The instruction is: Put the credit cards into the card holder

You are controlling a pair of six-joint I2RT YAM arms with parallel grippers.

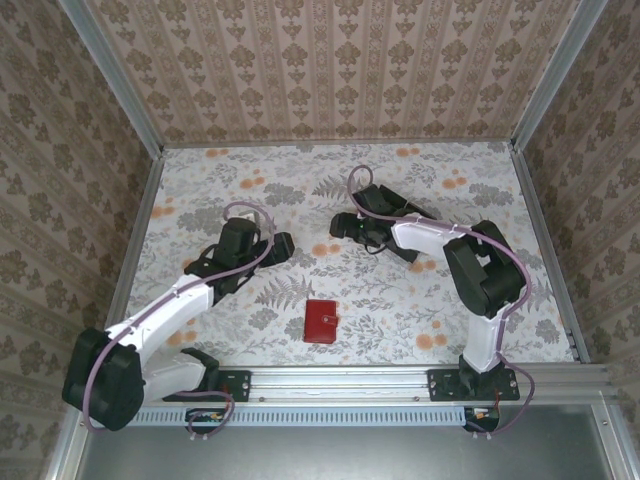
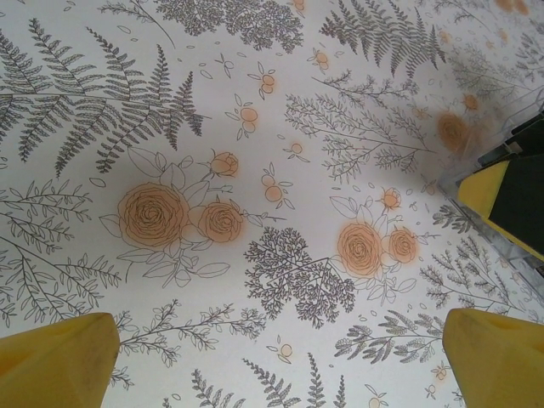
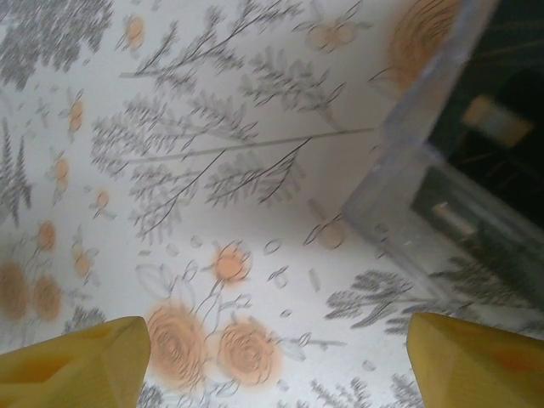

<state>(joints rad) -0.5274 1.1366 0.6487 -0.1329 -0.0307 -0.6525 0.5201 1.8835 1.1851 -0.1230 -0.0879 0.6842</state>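
Note:
The card holder [image 1: 320,321], a small red wallet, lies folded shut on the flowered table near the front edge, between the two arms. The credit cards are in a clear holder beside my right gripper. My left gripper [image 1: 280,245] hangs over the table's middle left, behind and left of the wallet. In its wrist view the left gripper [image 2: 280,340] stands open, with bare cloth between its yellow fingers [image 2: 59,361]. My right gripper [image 1: 342,228] faces it from the right, a short gap away. This right gripper [image 3: 276,340] is open too, with nothing between its fingertips [image 3: 476,361].
A clear-edged dark shape [image 3: 442,170] sits at the upper right of the right wrist view. A yellow and black part [image 2: 506,200] shows at the right edge of the left wrist view. Patterned walls [image 1: 330,70] close in the table on three sides.

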